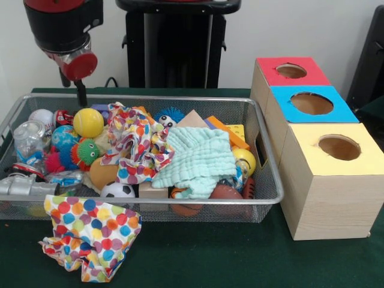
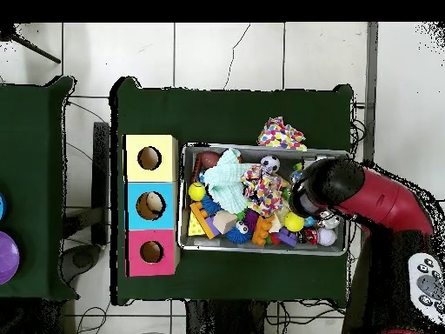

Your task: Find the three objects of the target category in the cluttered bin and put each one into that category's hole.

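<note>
The wire mesh bin is full of toys and cloths; it also shows in the overhead view. One orange-tan bun-like toy lies near the bin's front left, partly under a dotted cloth. Other bun-like toys are hidden or I cannot tell them apart. The red-topped box's hole is at the back right, and it shows in the overhead view. My gripper hangs over the bin's far left corner, above a yellow ball. It holds nothing that I can see. In the overhead view the arm hides it.
A dotted cloth and a mint cloth cover the bin's middle. Another dotted cloth lies on the table in front of the bin. The blue-topped box and the yellow-topped box stand beside the red-topped one.
</note>
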You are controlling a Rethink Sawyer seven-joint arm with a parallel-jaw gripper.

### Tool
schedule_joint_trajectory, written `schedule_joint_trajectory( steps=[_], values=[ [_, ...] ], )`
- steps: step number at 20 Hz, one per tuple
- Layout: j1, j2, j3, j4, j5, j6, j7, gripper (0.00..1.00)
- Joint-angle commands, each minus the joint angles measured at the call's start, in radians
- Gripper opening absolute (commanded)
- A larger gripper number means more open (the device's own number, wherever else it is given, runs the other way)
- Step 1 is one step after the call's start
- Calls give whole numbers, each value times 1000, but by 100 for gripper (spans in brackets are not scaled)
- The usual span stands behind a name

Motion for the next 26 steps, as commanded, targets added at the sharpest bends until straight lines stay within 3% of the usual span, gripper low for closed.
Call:
schedule_joint_trajectory(
  steps=[1, 13, 17, 22, 26],
  values=[
    [-2, 14, 134, 117, 121, 77, 61, 100],
    [11, 66, 180, 161, 244, -106, 112, 100],
    [12, 71, 191, 173, 282, -117, 111, 100],
    [-14, 99, 242, 198, 344, -144, 76, 100],
    [-41, 135, 289, 192, 344, -169, -12, 100]
  ],
)
